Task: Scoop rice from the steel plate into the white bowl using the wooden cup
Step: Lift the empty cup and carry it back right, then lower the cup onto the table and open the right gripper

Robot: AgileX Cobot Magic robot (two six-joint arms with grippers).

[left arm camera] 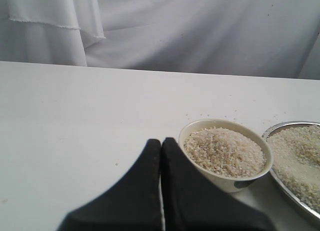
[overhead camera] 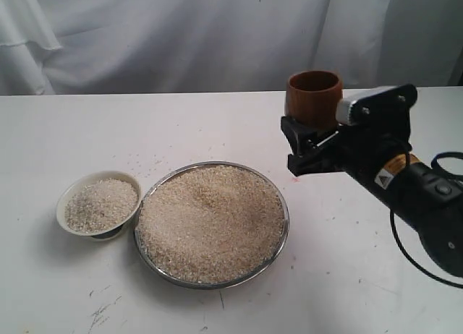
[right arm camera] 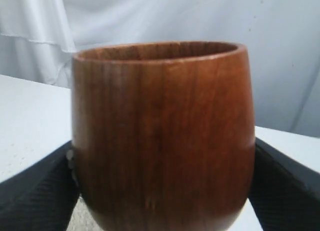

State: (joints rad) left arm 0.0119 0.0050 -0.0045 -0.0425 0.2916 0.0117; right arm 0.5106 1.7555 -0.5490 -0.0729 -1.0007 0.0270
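Layout, all placed against the steel plate:
- White surface, with stray grains scattered around the plate.
- Steel plate, wide and shallow, filled almost rim to rim with rice.
- Right arm, reaching in from beyond the plate's rim on the side opposite the bowl.
- White bowl, set against the plate's rim, touching it or nearly so. It already holds rice close to its brim.
- Wooden cup, upright and just off the plate's far rim on the arm's side. Its foot is well clear of the surface.

Risks (judgement):
- The cup wall is round and smooth, so digging into the packed grain could twist or slip it in the grip.
- The plate is light and shallow. A push along the rice could slide it into the bowl or drive grains over the rim.
- The bowl lies across the full plate from the cup and has little room left, so a full pour could overflow.

Pose:
- Right hand is level and grasps the cup low on its body, one finger on each side, mouth up.
- Left hand is pinched closed on nothing. It hovers well above the surface beside the bowl, on the bowl's side away from the plate.
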